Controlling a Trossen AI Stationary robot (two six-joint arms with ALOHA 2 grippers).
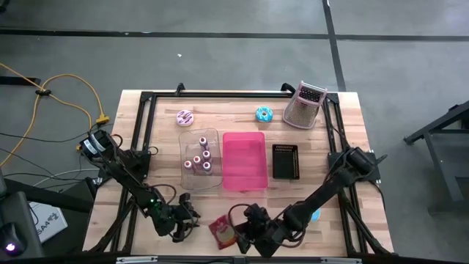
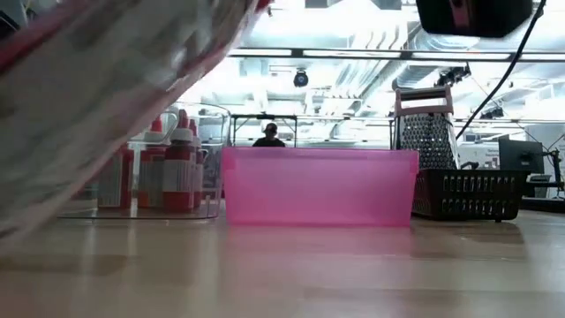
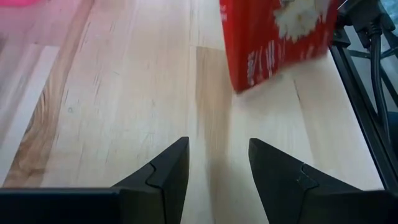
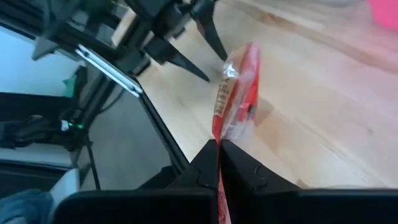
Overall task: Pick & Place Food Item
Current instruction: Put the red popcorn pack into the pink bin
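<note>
Gripping the red snack packet (image 1: 222, 231) by its edge, right gripper (image 4: 219, 163) has jaws closed on it, at table's (image 1: 344, 125) near edge, packet lifted & tilted. Left gripper (image 3: 217, 168) sits just beside, jaws apart, nothing between. Pink bin (image 1: 244, 160) stands mid-table w/ clear tray of small bottles (image 1: 198, 160) on one side, black basket (image 1: 285, 161) on other. Behind: grater (image 1: 305, 105), pink donut (image 1: 185, 117), blue donut (image 1: 264, 114).

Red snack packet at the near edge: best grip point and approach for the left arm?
The red snack packet hangs pinched at one flat sealed edge in the shut right gripper. For the open left gripper, probably take the free flat edge facing it, coming in level along the wooden table: thin crimped film suits narrow jaws better than the puffy middle.
</note>
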